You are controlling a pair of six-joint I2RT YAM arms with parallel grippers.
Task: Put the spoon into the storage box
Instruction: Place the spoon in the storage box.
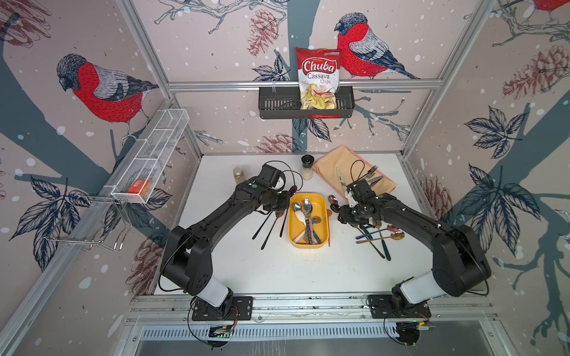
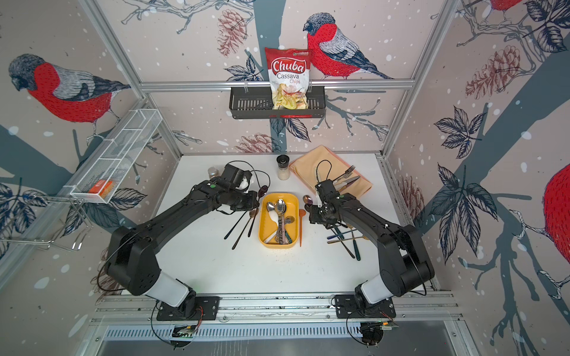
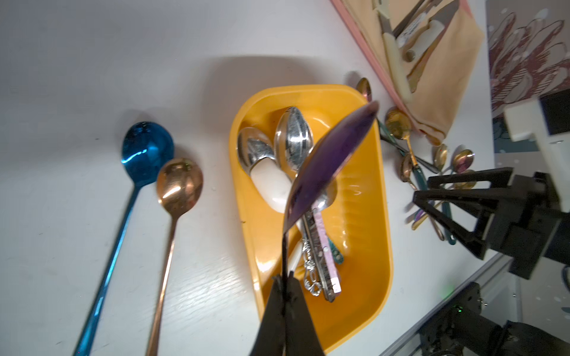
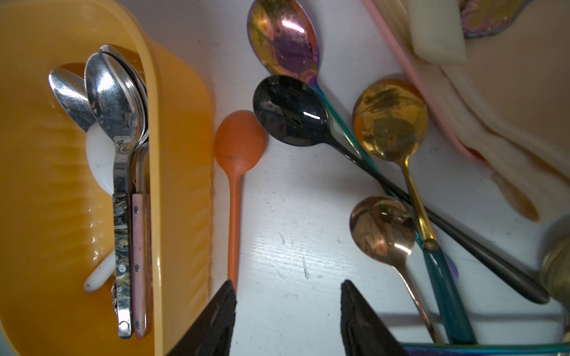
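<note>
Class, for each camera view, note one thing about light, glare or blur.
In both top views, even light with no harsh shadows; in the left wrist view, the long blue metal spoon blurs along its handle, and glare streaks the white table; in the right wrist view, bright highlights on the glossy black spoon bowl.

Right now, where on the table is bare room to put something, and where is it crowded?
Free: the white table between the storage box and the front rail. Crowded: the spoon pile right of the box, the long spoons left of it, the napkin farther back.
</note>
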